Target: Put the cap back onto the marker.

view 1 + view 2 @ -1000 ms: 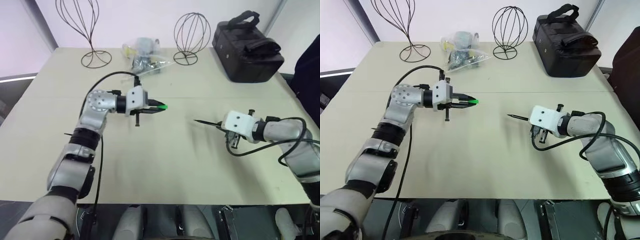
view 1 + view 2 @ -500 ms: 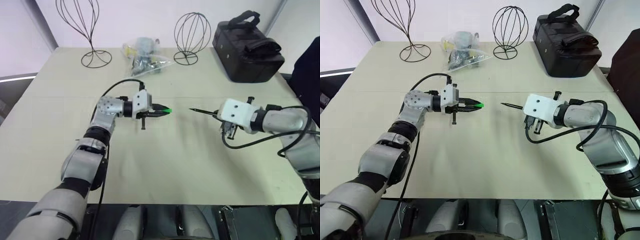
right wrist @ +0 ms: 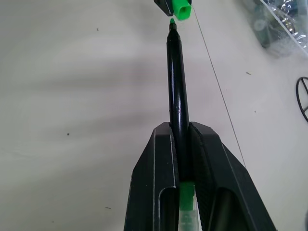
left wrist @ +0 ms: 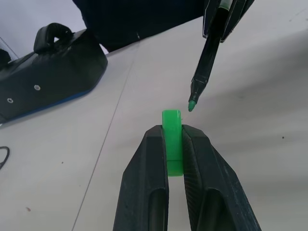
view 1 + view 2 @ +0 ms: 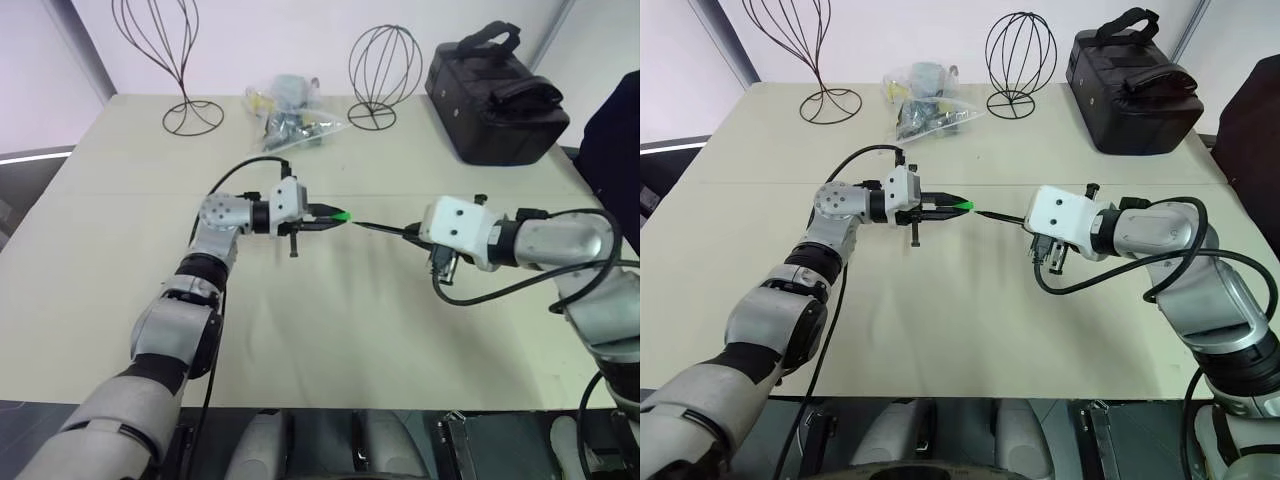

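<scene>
Green plastic marks both ends of the job. Seen from the head camera, the left pincer [image 5: 334, 216] is clamped on the cap [image 5: 343, 215] and the right pincer [image 5: 408, 233] is clamped on the marker [image 5: 380, 229], both held above the beige surface [image 5: 330, 330]. The marker's tip sits just beside the cap, a sliver apart. My reading is that alignment is the step in hand; insertion is not yet done.

From the left wrist camera, the cap [image 4: 172, 139] is pinched between the 2 black fingers [image 4: 147, 187], its open end facing outward. The marker [image 4: 208, 62] comes in at a slant, its tip close to the cap's mouth but off to one side.

From the right wrist camera, the marker [image 3: 177, 86] runs straight out from the closed fingers [image 3: 156, 183], and the cap [image 3: 182, 8] waits just past its tip, slightly off the axis.

Next, I judge, the tip needs centring on the mouth, then a straight push along the marker's length.
</scene>
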Robot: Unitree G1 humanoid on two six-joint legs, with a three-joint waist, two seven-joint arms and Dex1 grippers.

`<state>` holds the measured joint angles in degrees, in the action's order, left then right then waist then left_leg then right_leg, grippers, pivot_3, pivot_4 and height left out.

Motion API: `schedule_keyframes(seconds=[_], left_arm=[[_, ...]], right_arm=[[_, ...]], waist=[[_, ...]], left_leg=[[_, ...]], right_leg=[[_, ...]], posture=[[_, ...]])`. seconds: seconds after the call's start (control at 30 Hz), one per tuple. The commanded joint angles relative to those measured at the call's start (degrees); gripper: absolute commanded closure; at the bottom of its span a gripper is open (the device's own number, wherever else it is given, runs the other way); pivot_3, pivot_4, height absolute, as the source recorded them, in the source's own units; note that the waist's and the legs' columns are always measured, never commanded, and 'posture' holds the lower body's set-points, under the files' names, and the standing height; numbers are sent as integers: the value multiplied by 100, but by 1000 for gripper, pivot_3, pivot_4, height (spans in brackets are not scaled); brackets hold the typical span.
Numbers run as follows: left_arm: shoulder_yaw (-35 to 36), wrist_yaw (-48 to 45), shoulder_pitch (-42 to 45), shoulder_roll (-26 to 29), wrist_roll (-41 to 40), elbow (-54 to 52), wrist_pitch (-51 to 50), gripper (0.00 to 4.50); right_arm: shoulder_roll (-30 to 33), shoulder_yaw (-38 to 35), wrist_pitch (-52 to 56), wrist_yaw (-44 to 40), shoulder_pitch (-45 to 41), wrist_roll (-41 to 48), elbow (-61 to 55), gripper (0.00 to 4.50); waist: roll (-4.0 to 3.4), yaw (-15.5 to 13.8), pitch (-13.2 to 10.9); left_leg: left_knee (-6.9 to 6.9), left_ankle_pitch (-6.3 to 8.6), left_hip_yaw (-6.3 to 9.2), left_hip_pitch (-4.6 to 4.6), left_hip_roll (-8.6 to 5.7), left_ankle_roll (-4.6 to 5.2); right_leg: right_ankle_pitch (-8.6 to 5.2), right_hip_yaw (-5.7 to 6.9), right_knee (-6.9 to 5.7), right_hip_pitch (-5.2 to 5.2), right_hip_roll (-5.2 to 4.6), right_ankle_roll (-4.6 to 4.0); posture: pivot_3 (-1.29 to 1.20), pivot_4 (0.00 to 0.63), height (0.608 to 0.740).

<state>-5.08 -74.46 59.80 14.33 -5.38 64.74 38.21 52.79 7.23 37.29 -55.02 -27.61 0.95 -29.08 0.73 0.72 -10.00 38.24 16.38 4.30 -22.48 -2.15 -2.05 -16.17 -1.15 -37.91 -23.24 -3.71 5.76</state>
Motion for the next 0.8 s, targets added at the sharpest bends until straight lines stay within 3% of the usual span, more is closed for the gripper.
schedule_keyframes(seconds=[0.03, 0.8], left_arm=[[42, -38, 116, 10, 49, -30, 218, 4500], [-26, -470, 220, 217, 361, 223, 617, 4500]], right_arm=[[16, -13, -3, -10, -178, 71, -161, 4454], [213, -32, -8, -84, -129, 100, -197, 4454]], waist=[[0, 2, 0], [0, 2, 0]], left_leg=[[0, 0, 0, 0, 0, 0], [0, 0, 0, 0, -1, 0]], right_leg=[[0, 0, 0, 0, 0, 0], [0, 1, 0, 0, 1, 0]], posture=[[0, 150, 740], [0, 150, 740]])
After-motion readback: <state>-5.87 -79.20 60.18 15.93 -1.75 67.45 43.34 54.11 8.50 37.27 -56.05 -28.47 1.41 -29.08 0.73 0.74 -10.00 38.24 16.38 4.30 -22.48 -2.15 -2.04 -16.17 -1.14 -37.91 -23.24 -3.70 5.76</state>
